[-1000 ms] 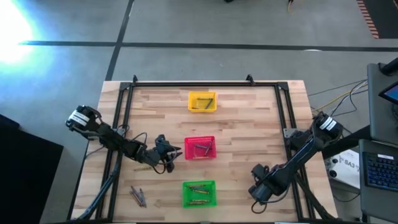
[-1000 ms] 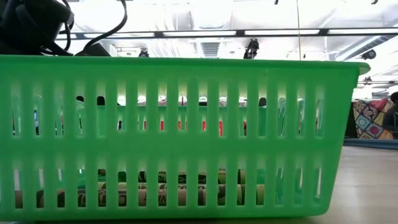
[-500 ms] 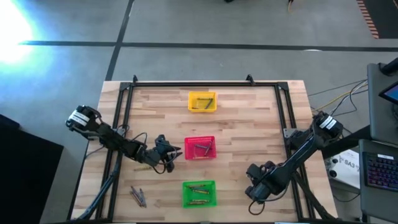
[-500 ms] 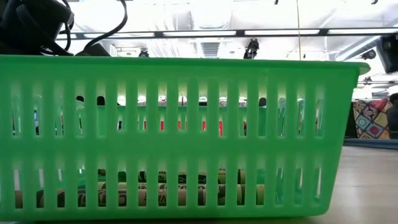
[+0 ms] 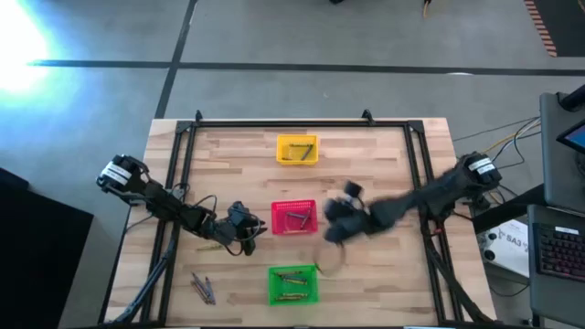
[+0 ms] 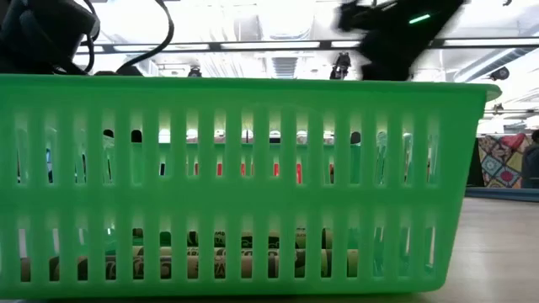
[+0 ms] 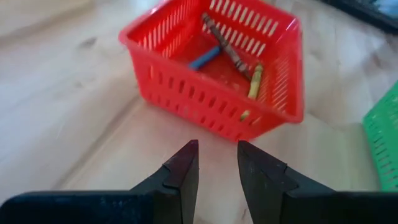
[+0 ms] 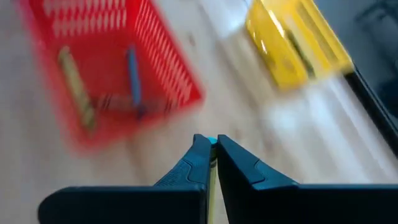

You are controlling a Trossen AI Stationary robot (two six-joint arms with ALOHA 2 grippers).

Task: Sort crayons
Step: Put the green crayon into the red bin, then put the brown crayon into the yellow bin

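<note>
My right gripper (image 5: 331, 228) hangs blurred over the table's middle, just right of the red basket (image 5: 294, 217). It is shut on a thin yellowish crayon (image 8: 211, 177). My left gripper (image 7: 216, 163) stands open and empty just left of the red basket (image 7: 214, 74), low over the wood. Several crayons (image 7: 227, 50) lie in the red basket. More crayons lie in the green basket (image 5: 292, 284) and the yellow basket (image 5: 297, 149). A few loose crayons (image 5: 203, 288) lie flat on the table near its front left. My right gripper pinches the crayon between its two fingers, and the crayon lies along them. Its bluish tip (image 8: 213, 141) shows at the fingertips. The fingers slant down toward the red basket, and the crayon is lifted clear of the table.
A black frame (image 5: 292, 123) runs round the wooden table top. The green basket (image 6: 253, 185) fills the low view, with crayons (image 6: 210, 263) on its floor. Bare wood lies right of the baskets (image 5: 384, 265).
My right gripper has swung fast from the table's near right corner up and toward the middle, and now hangs beside the red basket. Its wrist has turned on the way. My left arm has kept its place.
</note>
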